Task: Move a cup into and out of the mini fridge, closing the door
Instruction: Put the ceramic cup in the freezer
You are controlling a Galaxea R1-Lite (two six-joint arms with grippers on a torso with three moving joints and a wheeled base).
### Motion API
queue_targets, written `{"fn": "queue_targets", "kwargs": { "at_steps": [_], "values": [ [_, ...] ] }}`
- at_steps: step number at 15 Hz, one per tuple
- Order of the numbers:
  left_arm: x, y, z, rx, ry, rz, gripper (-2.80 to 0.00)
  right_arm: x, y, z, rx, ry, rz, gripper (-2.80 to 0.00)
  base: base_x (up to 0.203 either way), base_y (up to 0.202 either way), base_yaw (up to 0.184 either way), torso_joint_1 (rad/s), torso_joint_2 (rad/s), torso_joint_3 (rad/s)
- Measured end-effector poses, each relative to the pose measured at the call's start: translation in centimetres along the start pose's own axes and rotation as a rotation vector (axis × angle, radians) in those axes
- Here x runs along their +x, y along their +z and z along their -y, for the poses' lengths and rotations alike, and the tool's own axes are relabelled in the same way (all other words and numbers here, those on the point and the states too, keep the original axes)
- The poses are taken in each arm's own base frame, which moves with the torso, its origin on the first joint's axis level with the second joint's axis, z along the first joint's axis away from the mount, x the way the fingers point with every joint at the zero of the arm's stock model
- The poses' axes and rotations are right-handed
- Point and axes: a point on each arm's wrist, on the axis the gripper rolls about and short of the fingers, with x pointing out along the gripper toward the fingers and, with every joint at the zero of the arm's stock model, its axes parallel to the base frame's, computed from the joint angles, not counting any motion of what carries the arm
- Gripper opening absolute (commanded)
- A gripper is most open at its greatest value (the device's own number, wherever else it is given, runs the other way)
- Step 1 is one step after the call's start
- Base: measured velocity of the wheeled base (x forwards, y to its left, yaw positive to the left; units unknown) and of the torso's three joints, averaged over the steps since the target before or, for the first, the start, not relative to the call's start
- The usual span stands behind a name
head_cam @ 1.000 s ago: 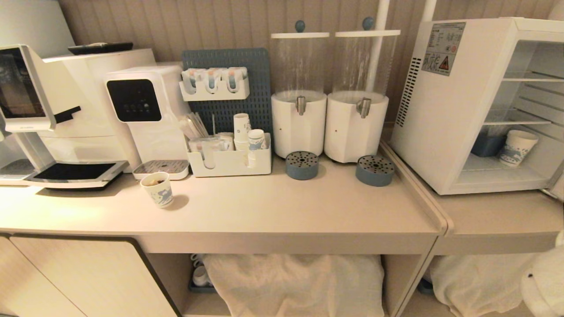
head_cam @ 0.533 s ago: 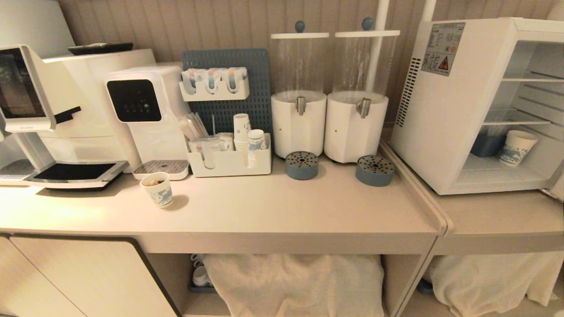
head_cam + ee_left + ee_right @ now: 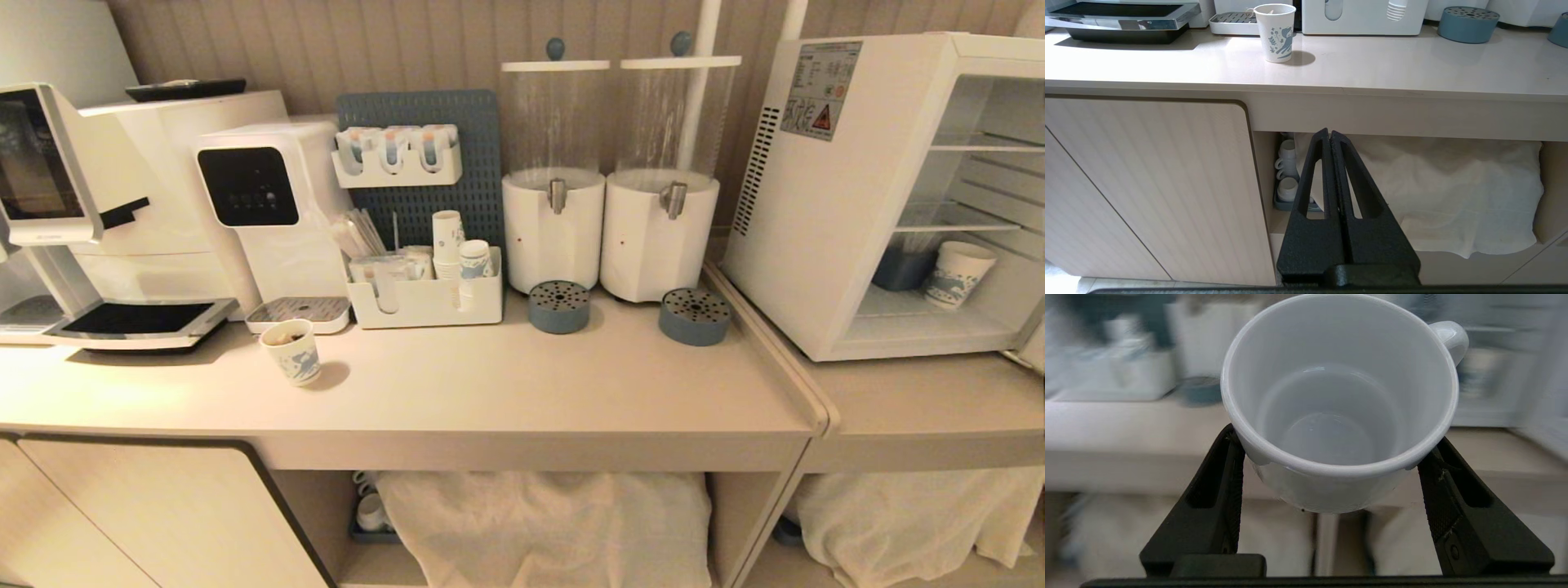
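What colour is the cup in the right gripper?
Plain white, no print; the cup shows best in the right wrist view.

The mini fridge [image 3: 824, 204] is standing open-fronted; a printed paper cup [image 3: 959, 273] and blue container [image 3: 902, 269] are occupying its floor's back.

On the bench [image 3: 506, 392], the mini fridge [image 3: 824, 212] stands at three o'clock, with a paper cup [image 3: 960, 273] on its floor. Two dispensers [image 3: 608, 229] stand at twelve, an organizer [image 3: 424, 298] at eleven and a coffee machine [image 3: 122, 212] at nine. Another paper cup [image 3: 292, 351] stands before the machine. Below the bench, folded cloth [image 3: 547, 523] lies on a shelf.
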Motion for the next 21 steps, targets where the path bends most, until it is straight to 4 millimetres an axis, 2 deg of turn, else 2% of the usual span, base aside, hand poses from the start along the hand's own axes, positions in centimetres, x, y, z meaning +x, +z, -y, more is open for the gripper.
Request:
{"fn": "queue_targets", "kwargs": {
  "at_steps": [2, 6, 11, 21],
  "values": [
    [0.0, 0.0, 0.0, 0.000, -0.001, 0.000, -2.80, -0.1, -1.0, 0.0, -0.010, -0.029, -0.080, -2.80, 0.000, 0.000, 0.000, 0.000, 0.00, 0.000],
    [0.0, 0.0, 0.0, 0.001, -0.001, 0.000, -2.80, -0.2, -2.3, -0.2, 0.019, 0.027, -0.195, -2.80, 0.000, 0.000, 0.000, 0.000, 0.00, 0.000],
    [0.0, 0.0, 0.0, 0.001, -0.001, 0.001, -2.80, -0.2, -2.2, -0.2, 0.039, 0.024, -0.189, -2.80, 0.000, -0.016, 0.004, 0.000, 0.00, 0.000],
    [0.0, 0.0, 0.0, 0.001, -0.001, 0.001, -2.80, -0.2, -2.2, -0.2, 0.038, 0.024, -0.190, -2.80, 0.000, -0.191, -0.008, 0.002, 0.00, 0.002]
  ]
}}
